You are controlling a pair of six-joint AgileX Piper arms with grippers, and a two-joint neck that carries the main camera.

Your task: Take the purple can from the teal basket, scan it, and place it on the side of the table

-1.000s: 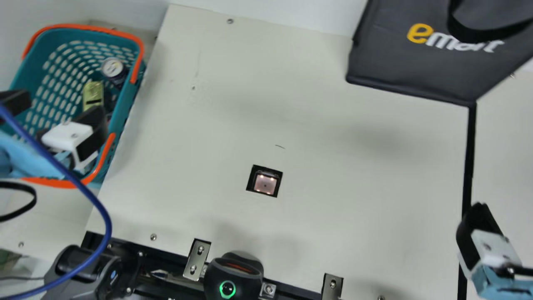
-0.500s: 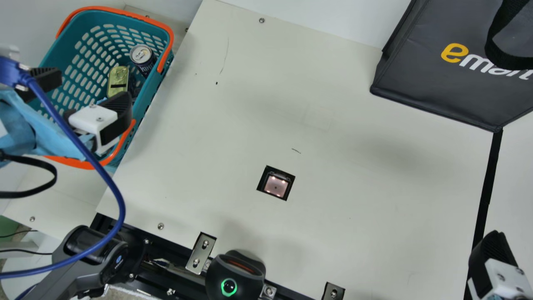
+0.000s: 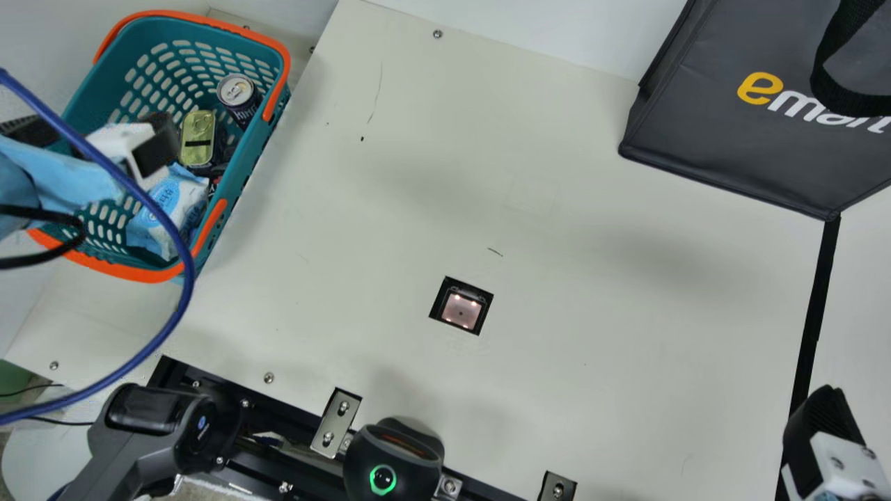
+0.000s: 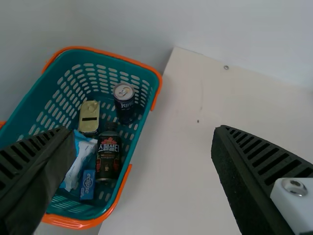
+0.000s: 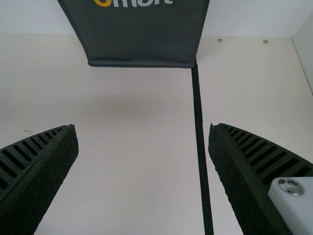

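the teal basket (image 3: 259, 158), upper left of the main view, holds the purple can (image 3: 239, 97), upright, lid up, near its right wall, plus a gold tin (image 3: 198, 138), bottle (image 4: 108, 155), packet (image 3: 167, 209) and blue box (image 4: 88, 184). the left gripper (image 3: 101, 129) hangs over it, fingers apart; the right gripper (image 3: 828, 435), lower right, is spread too. a black bag (image 3: 703, 132) sits upper right.

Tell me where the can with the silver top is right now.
In the main view, the can is inside the teal basket at the left, near its right-hand wall, with the gold tin beside it.
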